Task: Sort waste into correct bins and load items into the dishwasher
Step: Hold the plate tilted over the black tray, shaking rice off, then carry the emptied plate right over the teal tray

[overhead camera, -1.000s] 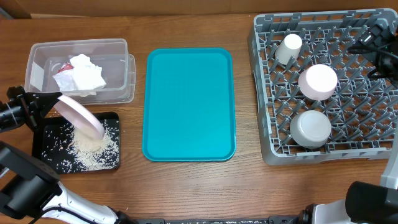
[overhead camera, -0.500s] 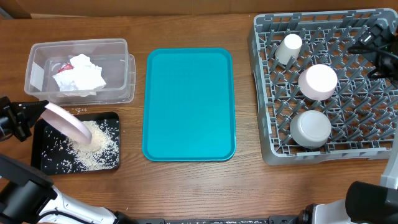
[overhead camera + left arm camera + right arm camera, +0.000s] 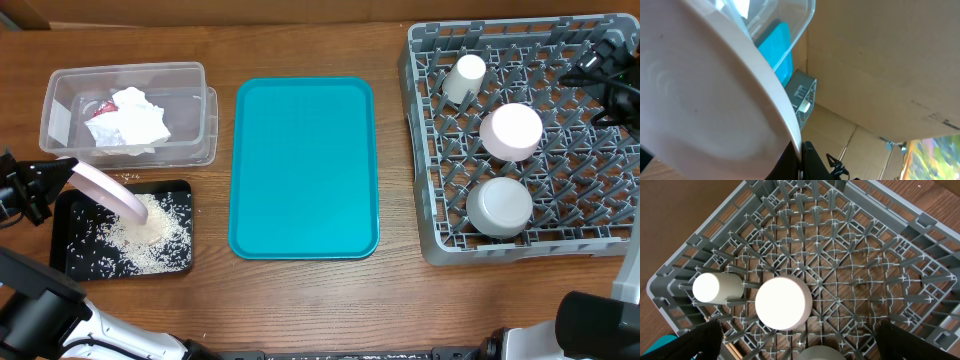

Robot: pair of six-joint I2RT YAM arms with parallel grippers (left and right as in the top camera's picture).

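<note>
So the plate has pulled back toward the left over the last second. It was hanging tilted over the middle of the black tray, and its lower edge is still over the rice. The rice is sitting in a heap on the tray, and the plate face looks clean in the left wrist view, so I'd say the scraping is basically done. The napkins and red wrapper scrap are already in the clear tub.

The cup, pinkish bowl and white bowl are upside down in the dish rack over on the right. The plate looks like the last thing to load, and it's got the whole counter to cross, past the teal tray.

The left hand is out at the left edge, reaching in sideways and pinching the plate by its rim. The right hand hangs over the rack's far-right corner, fingers spread wide and holding nothing.
</note>
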